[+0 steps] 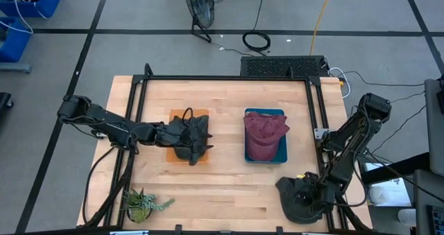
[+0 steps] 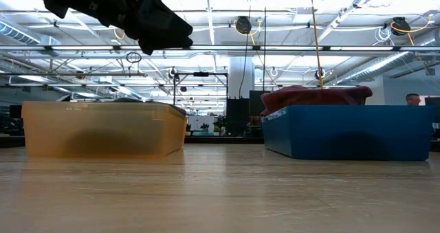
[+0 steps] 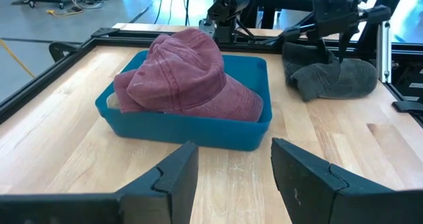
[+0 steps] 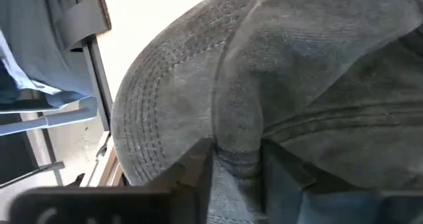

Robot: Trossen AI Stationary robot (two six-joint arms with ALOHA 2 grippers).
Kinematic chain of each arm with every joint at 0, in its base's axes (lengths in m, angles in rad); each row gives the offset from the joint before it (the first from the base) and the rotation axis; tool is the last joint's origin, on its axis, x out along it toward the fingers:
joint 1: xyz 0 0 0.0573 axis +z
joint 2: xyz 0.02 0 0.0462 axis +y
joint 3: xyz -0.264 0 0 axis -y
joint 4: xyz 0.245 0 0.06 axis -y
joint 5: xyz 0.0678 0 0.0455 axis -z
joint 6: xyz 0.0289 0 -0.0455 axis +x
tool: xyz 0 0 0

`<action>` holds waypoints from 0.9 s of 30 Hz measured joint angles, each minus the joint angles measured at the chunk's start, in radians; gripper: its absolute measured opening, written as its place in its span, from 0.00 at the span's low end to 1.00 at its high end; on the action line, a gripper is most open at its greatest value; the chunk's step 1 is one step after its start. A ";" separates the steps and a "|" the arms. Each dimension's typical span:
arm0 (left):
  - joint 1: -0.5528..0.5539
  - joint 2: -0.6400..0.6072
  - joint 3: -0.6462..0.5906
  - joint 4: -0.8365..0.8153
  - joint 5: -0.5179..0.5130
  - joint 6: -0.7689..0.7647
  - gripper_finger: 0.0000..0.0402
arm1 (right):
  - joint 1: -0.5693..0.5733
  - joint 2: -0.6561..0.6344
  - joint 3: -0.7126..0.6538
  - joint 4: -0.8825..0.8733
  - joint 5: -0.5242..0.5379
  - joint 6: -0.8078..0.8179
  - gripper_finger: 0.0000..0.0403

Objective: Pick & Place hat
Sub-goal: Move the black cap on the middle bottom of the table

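A dark grey hat [image 1: 297, 202] lies on the table at the near right corner. It also shows in the left wrist view [image 3: 337, 78]. My right gripper [image 1: 306, 190] is shut on it from above. A red hat [image 1: 264, 134] lies in the blue tray [image 1: 283, 154], bulging over its rim [image 2: 316, 94]. My left gripper [image 1: 205, 139] is open and empty. It hangs above the orange tray [image 1: 173, 156], its fingers [image 3: 173, 178] pointing toward the blue tray [image 3: 198, 128]. My right gripper pinches a raised fold of the grey hat's cloth [image 4: 238, 154] between its two fingers, next to the stitched brim [image 4: 149, 92]. It comes from above, pointing down [image 3: 328, 42]. The rest of the hat lies slumped on the table.
The orange tray [image 2: 103, 126] and the blue tray [image 2: 344, 130] stand side by side at mid-table. A small potted plant [image 1: 142, 204] stands at the near left corner. A black rail frame [image 1: 229, 77] runs around the tabletop. Bare wood lies between the trays and the near edge.
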 joint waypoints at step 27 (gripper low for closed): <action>-0.001 0.000 0.000 0.002 0.010 0.018 0.48 | -0.554 0.125 0.236 0.281 -0.095 -0.775 0.01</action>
